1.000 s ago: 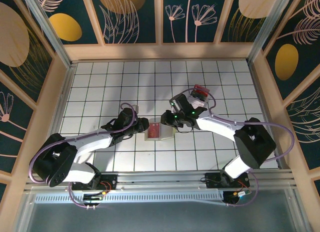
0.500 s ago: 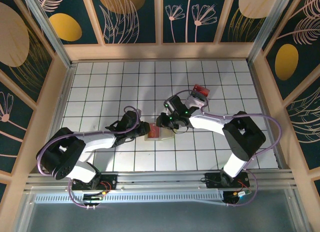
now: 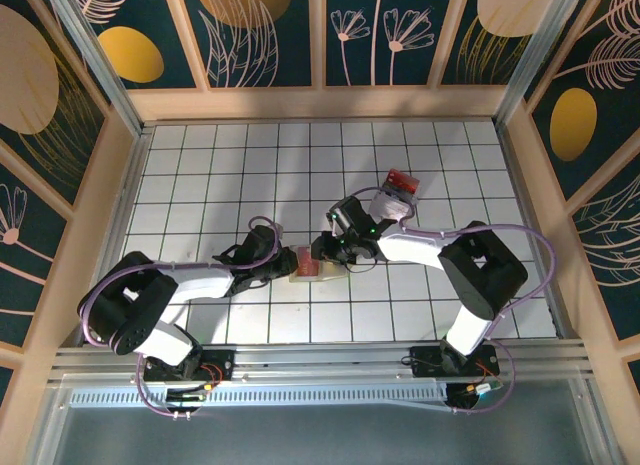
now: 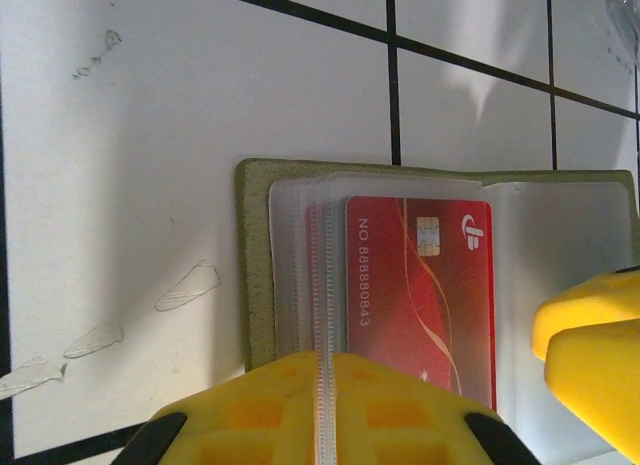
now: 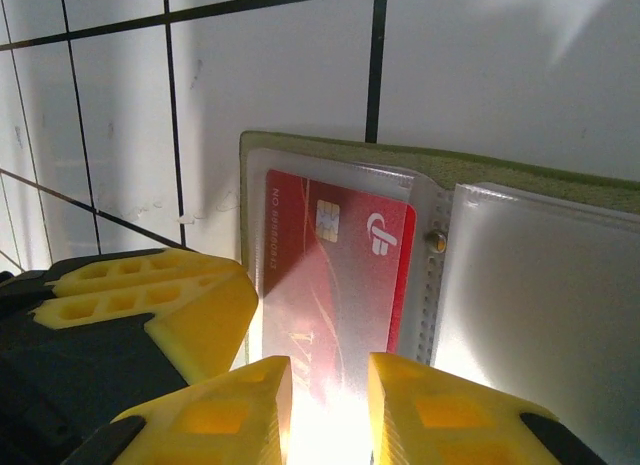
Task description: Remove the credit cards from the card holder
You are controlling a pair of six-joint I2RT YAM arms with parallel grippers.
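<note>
Now for the red card: both arms crowd the open holder

Spread flat on the gridded table [image 3: 200, 185], the card holder [image 3: 308, 269] lies between the two grippers. The left gripper [image 3: 287, 262] bears on the holder's left edge, apparently to pin the clear sleeves [image 4: 300, 265] down; whether its jaws are parted cannot be told. The right gripper [image 3: 322, 251], at the holder's middle, sets narrowly parted fingers over one end of the red card [image 4: 420, 285], which sits in its sleeve, likely so the card can be dragged free.
</note>
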